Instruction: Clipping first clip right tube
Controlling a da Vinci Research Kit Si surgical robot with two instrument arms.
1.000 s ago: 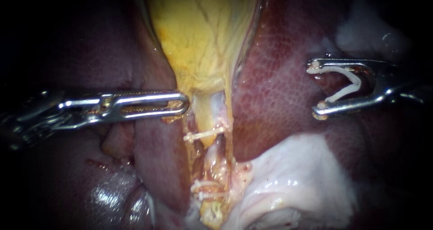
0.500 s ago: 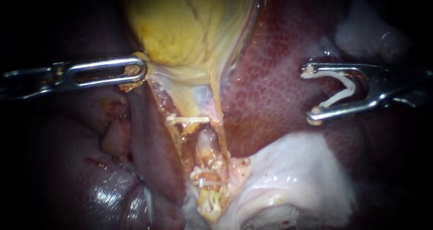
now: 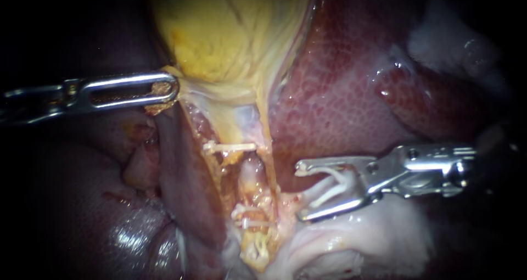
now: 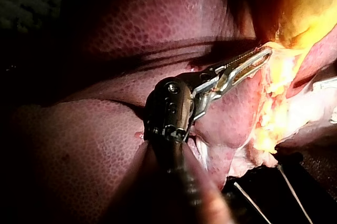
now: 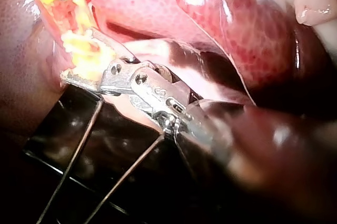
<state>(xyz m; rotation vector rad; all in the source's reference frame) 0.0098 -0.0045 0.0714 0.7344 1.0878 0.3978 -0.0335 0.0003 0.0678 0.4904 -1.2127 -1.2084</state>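
The yellow gallbladder (image 3: 230, 33) hangs at the top centre. My left instrument (image 3: 167, 90) is shut on its lower left edge and holds it out to the left. Below it runs a stalk with a pale tube (image 3: 251, 173). One white clip (image 3: 229, 146) crosses the stalk high up, and two more clips (image 3: 251, 217) lie lower. My right instrument (image 3: 300, 192) stands just right of the tube, apart from it. Its jaws are spread wide with a white clip (image 3: 329, 188) held between them. In the left wrist view the left instrument (image 4: 255, 58) meets the yellow tissue.
Dark red liver (image 3: 340, 93) fills the right and upper right. A liver lobe (image 3: 186, 175) lies left of the stalk. Pale glistening tissue (image 3: 362, 241) sits under the right instrument. A black holder with thin wires (image 5: 63, 145) lies under that instrument in its wrist view.
My right instrument has come down and to the left with its clip, from over the liver to beside the tube. Earlier the left instrument pulled the gallbladder up and left, then held still.
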